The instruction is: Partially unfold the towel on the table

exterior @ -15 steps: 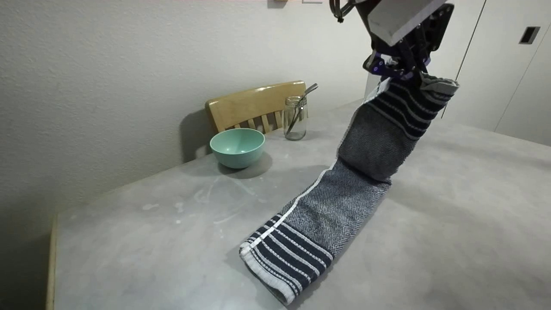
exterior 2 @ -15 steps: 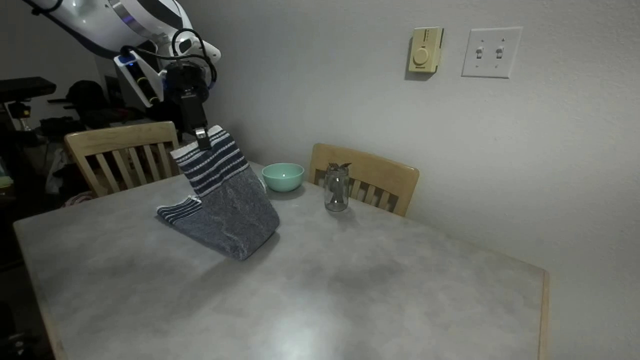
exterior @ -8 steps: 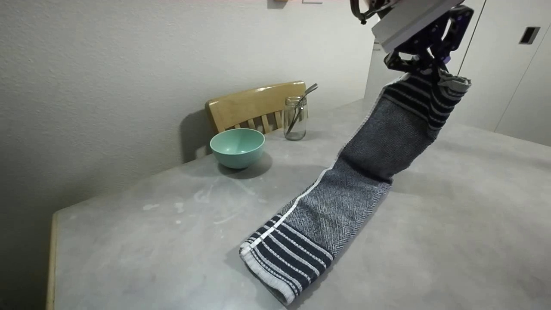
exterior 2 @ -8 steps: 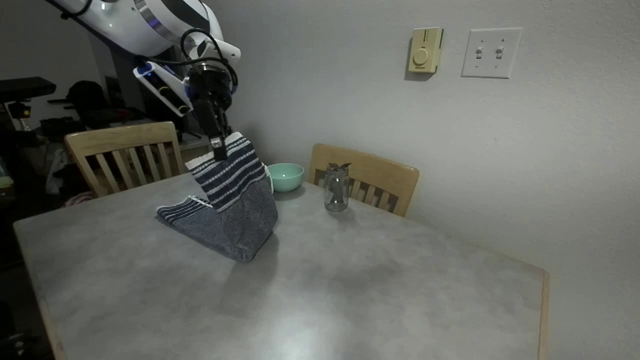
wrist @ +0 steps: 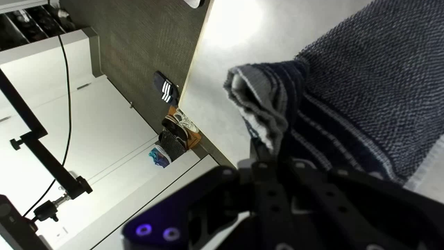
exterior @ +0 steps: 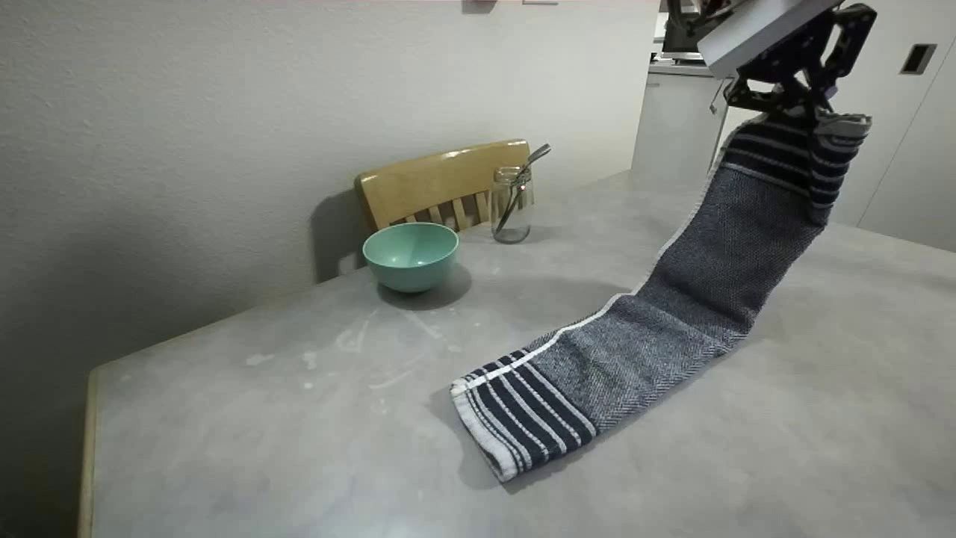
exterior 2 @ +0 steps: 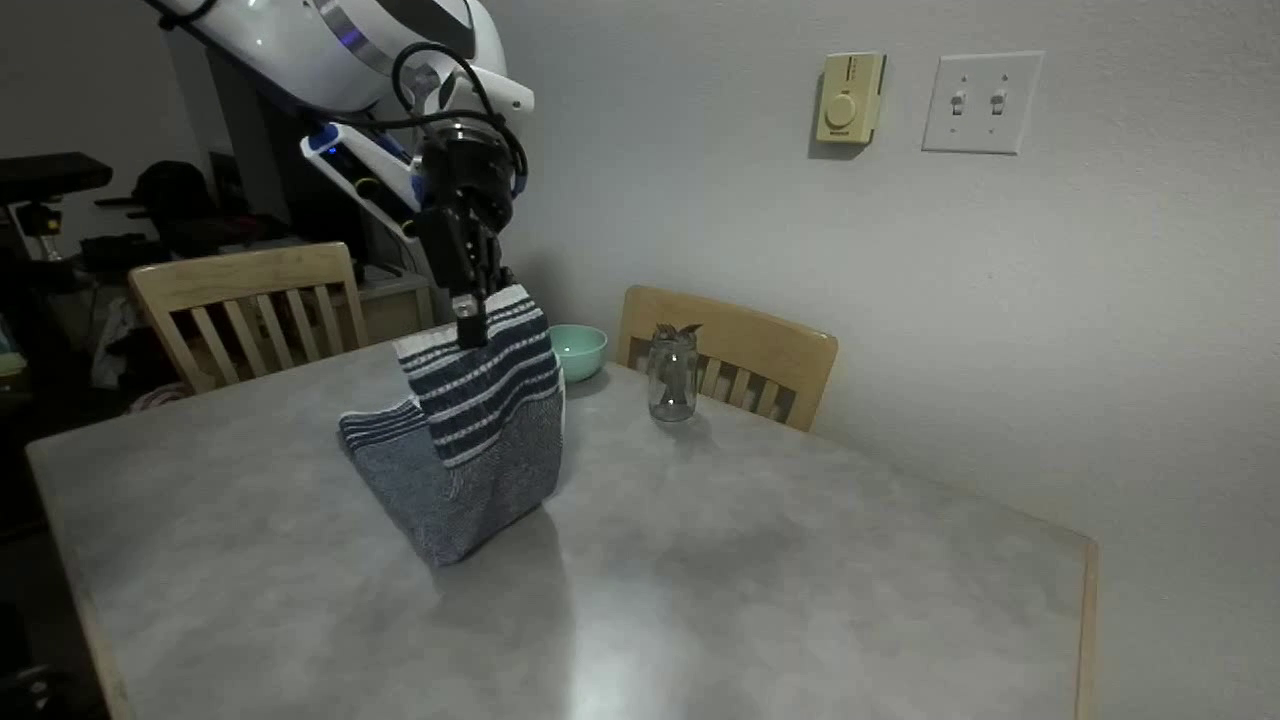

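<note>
The grey-blue towel (exterior: 650, 351) lies partly on the light grey table (exterior: 261, 448), and its upper half rises to my gripper (exterior: 810, 112). Its lower navy-and-white striped end rests flat on the table. The gripper is shut on the upper striped end and holds it well above the table. In an exterior view, the towel (exterior 2: 470, 500) bends low over the table (exterior 2: 750, 600), with the gripper (exterior 2: 472, 325) at its top edge. In the wrist view, the bunched white hem of the towel (wrist: 374, 86) sits between the fingers (wrist: 267, 152); the fingertips are partly hidden by cloth.
A teal bowl (exterior: 411, 256) and a glass jar with cutlery (exterior: 511, 205) stand near the table edge by the wall. A wooden chair (exterior: 448, 179) is behind them. Another chair (exterior 2: 250, 300) stands at the far table edge.
My gripper has moved right in both exterior views, carrying the held end. The towel stretches longer, and its lower end has slid along the table, following the gripper.
</note>
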`<state>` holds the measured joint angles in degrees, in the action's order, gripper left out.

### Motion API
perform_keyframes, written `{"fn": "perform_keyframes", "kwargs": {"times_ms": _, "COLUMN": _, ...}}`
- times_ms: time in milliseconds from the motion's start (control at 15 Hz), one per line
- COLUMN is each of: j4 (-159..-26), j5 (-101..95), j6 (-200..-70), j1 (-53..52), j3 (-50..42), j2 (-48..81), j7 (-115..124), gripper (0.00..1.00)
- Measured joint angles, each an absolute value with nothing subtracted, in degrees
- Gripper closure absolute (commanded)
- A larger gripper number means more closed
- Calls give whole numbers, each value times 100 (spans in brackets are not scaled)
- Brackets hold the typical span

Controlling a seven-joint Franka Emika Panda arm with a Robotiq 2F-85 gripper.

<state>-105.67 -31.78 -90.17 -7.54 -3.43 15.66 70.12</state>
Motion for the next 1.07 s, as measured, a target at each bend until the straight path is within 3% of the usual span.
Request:
{"fn": "perform_keyframes", "kwargs": {"times_ms": 667, "j4": -10561, "j5": -3269, "j6": -9038, "j1": -726, "j3": -307, "j2": 1565, "j7": 6928, "gripper": 98}}
{"fn": "perform_keyframes", "kwargs": {"times_ms": 1067, "j4": -10599, "j5": -4252, "j6": -9986, "j1": -24, "j3": -747, "j2": 1539, "j7": 5877, "gripper": 98}}
